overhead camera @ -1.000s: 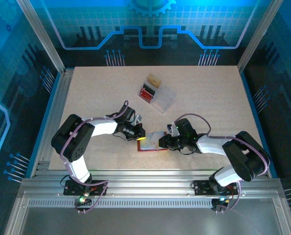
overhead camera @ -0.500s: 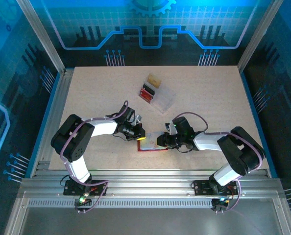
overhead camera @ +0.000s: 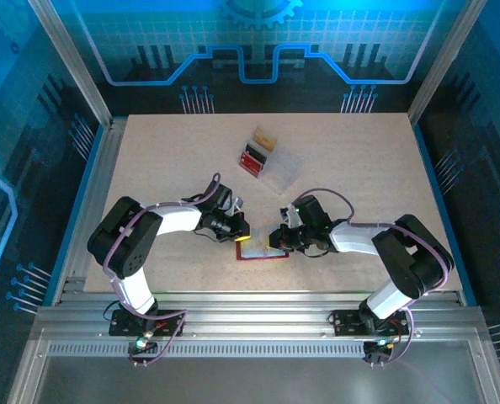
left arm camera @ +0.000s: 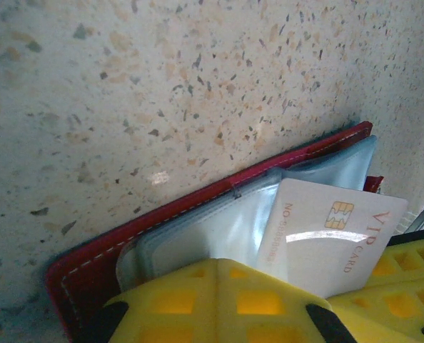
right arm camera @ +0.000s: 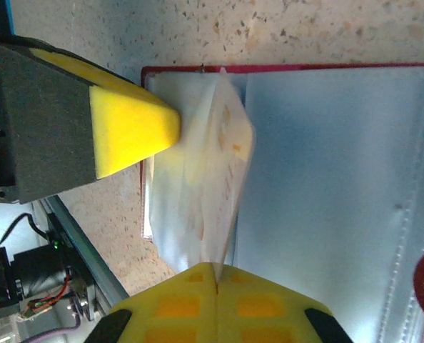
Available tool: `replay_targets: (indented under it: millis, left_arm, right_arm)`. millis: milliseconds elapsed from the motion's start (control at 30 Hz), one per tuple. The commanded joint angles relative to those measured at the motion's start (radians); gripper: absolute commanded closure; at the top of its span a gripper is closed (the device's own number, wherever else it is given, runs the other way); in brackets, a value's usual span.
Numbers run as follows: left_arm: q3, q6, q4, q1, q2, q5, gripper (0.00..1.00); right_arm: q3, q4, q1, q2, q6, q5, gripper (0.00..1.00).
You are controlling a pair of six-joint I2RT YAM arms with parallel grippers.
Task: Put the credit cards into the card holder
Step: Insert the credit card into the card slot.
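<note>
The right claw [right arm camera: 215, 294] has its yellow pads pressed together. The near end of the credit card [left arm camera: 330, 232] runs straight into the seam between them, but whether the card is actually nipped there cannot be told. The card's long axis runs away from the right claw, with its far end pointing past the left claw [left arm camera: 219, 289]. Chip and "VIP CARD" print face up, and one corner is covered by yellow pad. In the right wrist view the card is blurred behind cloudy plastic, so how far it sits inside a sleeve is hard to make out.

The left claw is closed on the edge of the clear sleeves of the card holder [overhead camera: 263, 255]; that edge is hidden under its pads. The holder lies open on the table [overhead camera: 359, 160] between the arms, near the front edge, its length running left to right.

Well apart, toward the far side, stands a clear plastic box [overhead camera: 277, 171] — its contents are too small to read.
</note>
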Motion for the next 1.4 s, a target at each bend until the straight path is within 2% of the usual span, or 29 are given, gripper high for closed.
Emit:
replay_targets:
  millis: [0,200,667,1367]
  left_arm:
    - [-0.058,0.021,-0.110,-0.006,0.046,-0.070,0.95]
    - [-0.060,0.022,-0.110,-0.006,0.044,-0.070,0.95]
    - [-0.058,0.023,-0.107,-0.005,0.048,-0.070,0.95]
    - [-0.061,0.026,-0.101,-0.006,0.049,-0.069,0.95]
  right_arm:
    - [0.056,-0.142,-0.003,0.023,-0.082,-0.025,1.00]
    - [0.080,-0.171,-0.006,0.089,-0.096,-0.078,1.00]
    - [0.125,-0.332,-0.035,0.076,-0.188,-0.107,1.00]
    - [0.239,-0.555,-0.059,0.160,-0.311,-0.169,1.00]
